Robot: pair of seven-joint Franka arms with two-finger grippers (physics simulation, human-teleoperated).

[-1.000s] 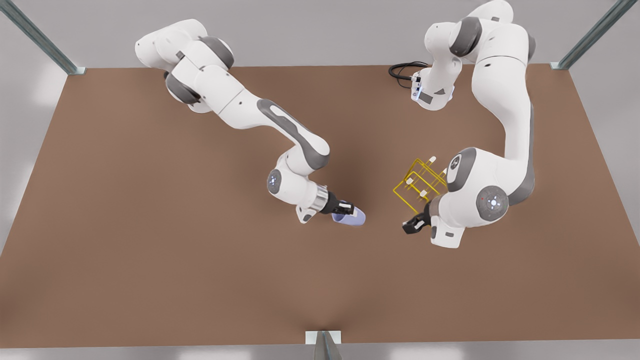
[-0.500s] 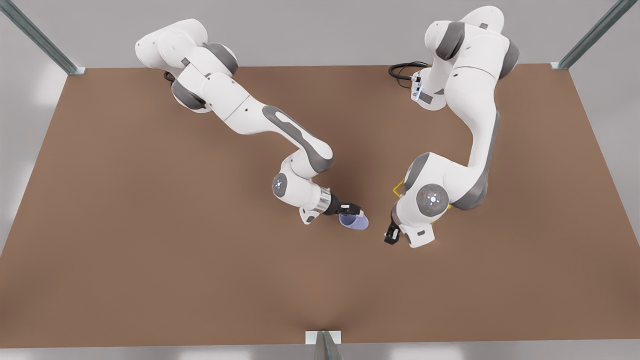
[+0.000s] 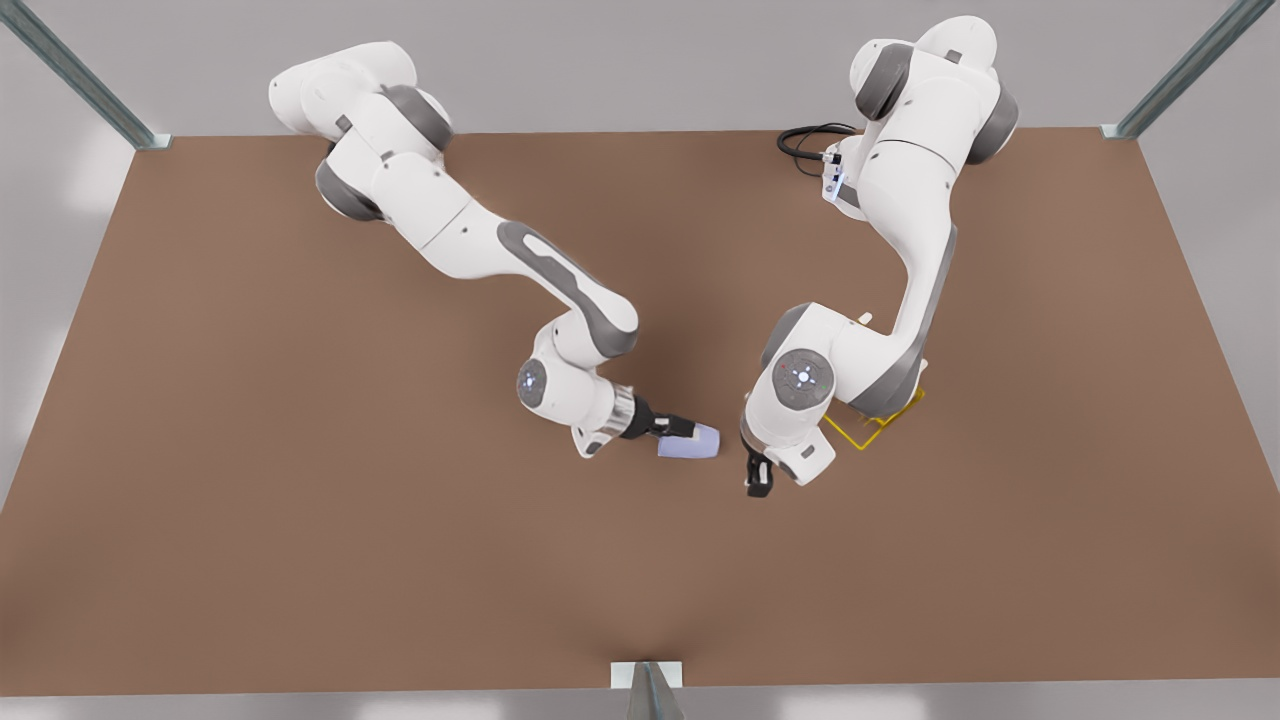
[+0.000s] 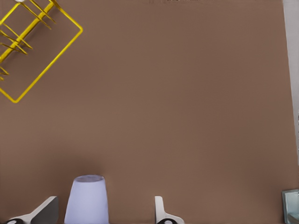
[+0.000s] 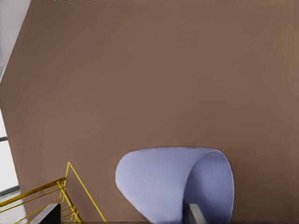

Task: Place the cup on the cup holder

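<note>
The lavender cup (image 3: 695, 442) lies on its side at the tips of my left gripper (image 3: 680, 428), which is open around it near the table's middle. In the left wrist view the cup (image 4: 86, 200) sits between the fingers of the left gripper (image 4: 106, 212), base pointing away. My right gripper (image 3: 757, 482) hangs just to the front view's right of the cup, open and apart from it. The right wrist view shows the cup (image 5: 154, 182) close ahead of the right gripper (image 5: 124, 214), mouth turned sideways. The yellow wire cup holder (image 3: 868, 440) (image 4: 70, 42) (image 5: 86, 192) stands under the right arm, mostly hidden in the front view.
The brown table (image 3: 300, 500) stretches wide on every side. A black cable coil (image 3: 805, 140) lies by the right arm's base. Metal posts stand at the back corners, and a bracket (image 3: 645, 680) (image 4: 290, 205) marks the front edge.
The right arm swung over the cup holder toward the front view's left, bringing its gripper close to the cup. The left gripper turned the cup flatter and drew back slightly leftward.
</note>
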